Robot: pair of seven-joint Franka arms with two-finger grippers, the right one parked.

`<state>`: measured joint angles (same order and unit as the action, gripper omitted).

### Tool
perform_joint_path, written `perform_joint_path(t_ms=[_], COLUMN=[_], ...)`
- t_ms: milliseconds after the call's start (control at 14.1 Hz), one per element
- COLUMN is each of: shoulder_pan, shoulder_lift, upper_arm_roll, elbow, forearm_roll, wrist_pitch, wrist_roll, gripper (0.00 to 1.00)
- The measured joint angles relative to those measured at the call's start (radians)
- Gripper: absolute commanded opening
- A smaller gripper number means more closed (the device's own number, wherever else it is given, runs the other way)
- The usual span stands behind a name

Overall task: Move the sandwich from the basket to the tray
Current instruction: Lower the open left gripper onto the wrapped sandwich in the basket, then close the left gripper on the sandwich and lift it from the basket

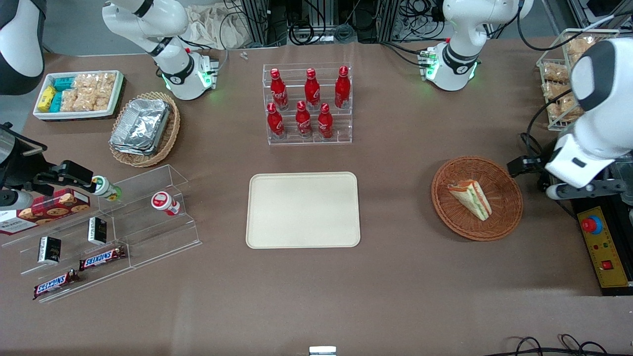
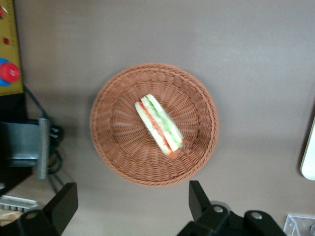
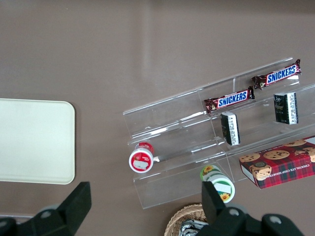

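The sandwich (image 1: pixel 470 198) (image 2: pixel 158 125), a pale wedge with orange-red and green layers, lies in the round reddish-brown woven basket (image 1: pixel 509 207) (image 2: pixel 113 142). The cream tray (image 1: pixel 302 209) (image 3: pixel 34 142) rests flat at the table's middle with nothing on it; its edge (image 2: pixel 309 157) also shows in the left wrist view. My left gripper (image 2: pixel 130 202) (image 1: pixel 583 192) hangs high above the table beside the basket, toward the working arm's end. Its black fingers (image 2: pixel 197 196) stand open and wide apart, with nothing between them.
A clear rack of red bottles (image 1: pixel 309 106) stands farther from the front camera than the tray. A yellow control box with a red button (image 1: pixel 601 247) and a wire rack of snacks (image 1: pixel 564 74) lie by the working arm. An acrylic snack shelf (image 1: pixel 99 232), a tan foil-container basket (image 1: pixel 143 129) and a white bin (image 1: pixel 79 94) sit toward the parked arm's end.
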<state>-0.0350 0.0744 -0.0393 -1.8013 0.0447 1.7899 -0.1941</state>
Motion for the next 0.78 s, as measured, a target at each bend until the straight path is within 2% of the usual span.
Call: perform_joint_path(t_ms=[283,566,779], shoulder_pan=[-0.008,-0.011,-0.011], shoulder_lift=[0.019,0.035,0.068], upper_arm_roll=[-0.041,-0.044,-0.043], elbow=[-0.122,-0.278,-0.338], forearm_roll=[0.000,0.000,0.000], wrist_pitch=[0.113,0.321,0.413], wrist_roll=[-0.182,-0.288,-0.364], gripper=[1.00,1.00,1.00])
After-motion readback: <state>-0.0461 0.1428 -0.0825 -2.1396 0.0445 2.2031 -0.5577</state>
